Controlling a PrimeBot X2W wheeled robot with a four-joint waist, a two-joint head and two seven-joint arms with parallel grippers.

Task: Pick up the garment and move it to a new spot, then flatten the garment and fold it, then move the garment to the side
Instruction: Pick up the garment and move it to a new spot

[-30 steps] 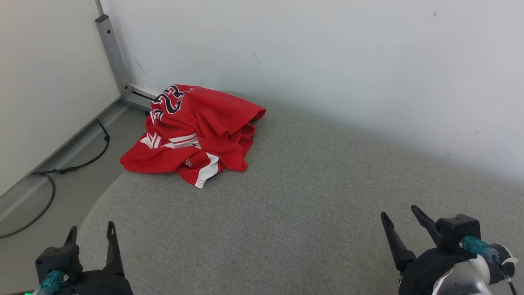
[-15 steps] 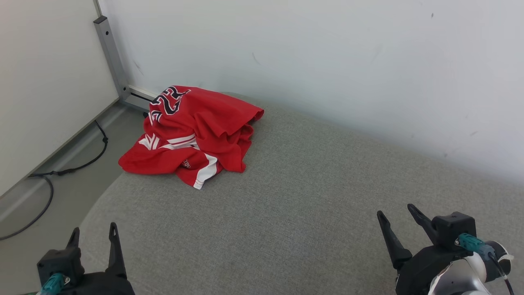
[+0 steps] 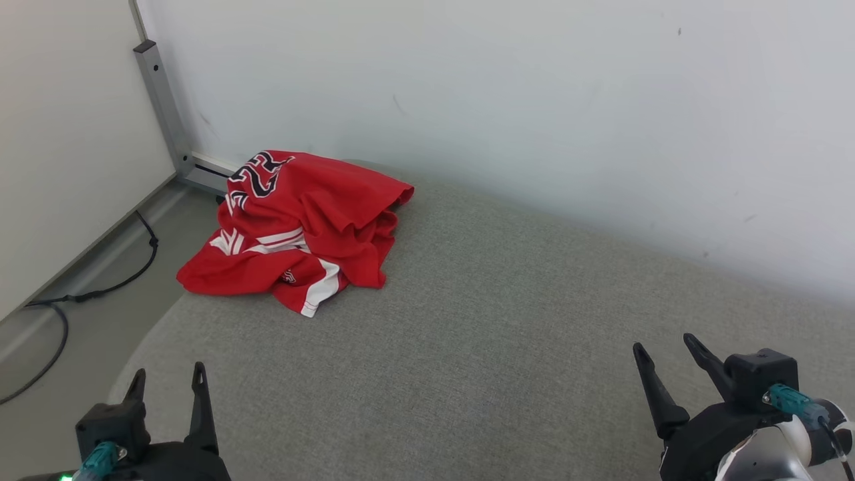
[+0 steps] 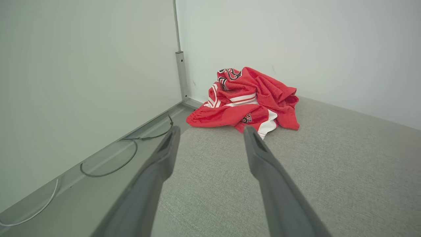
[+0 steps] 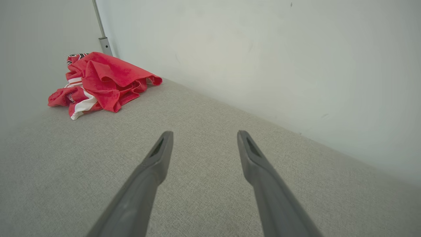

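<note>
The garment (image 3: 297, 234) is a red jersey with white stripes and dark lettering, lying crumpled at the far left corner of the grey cushioned surface (image 3: 467, 347), close to the wall. It also lies ahead in the left wrist view (image 4: 245, 98) and far left in the right wrist view (image 5: 98, 82). My left gripper (image 3: 168, 375) stands open at the lower left, well short of the garment, nothing between its fingers (image 4: 164, 154). At the lower right, my right gripper (image 3: 665, 347) is open and empty too, far from the cloth.
A white wall (image 3: 534, 100) runs behind the surface. A grey metal post (image 3: 160, 107) stands in the corner beside a pale panel (image 3: 60, 133). A dark cable (image 3: 80, 294) trails on the floor left of the cushion's rounded edge.
The head camera has shifted, so the whole scene sits slightly lower and further left. Both grippers stay open; the garment lies as before.
</note>
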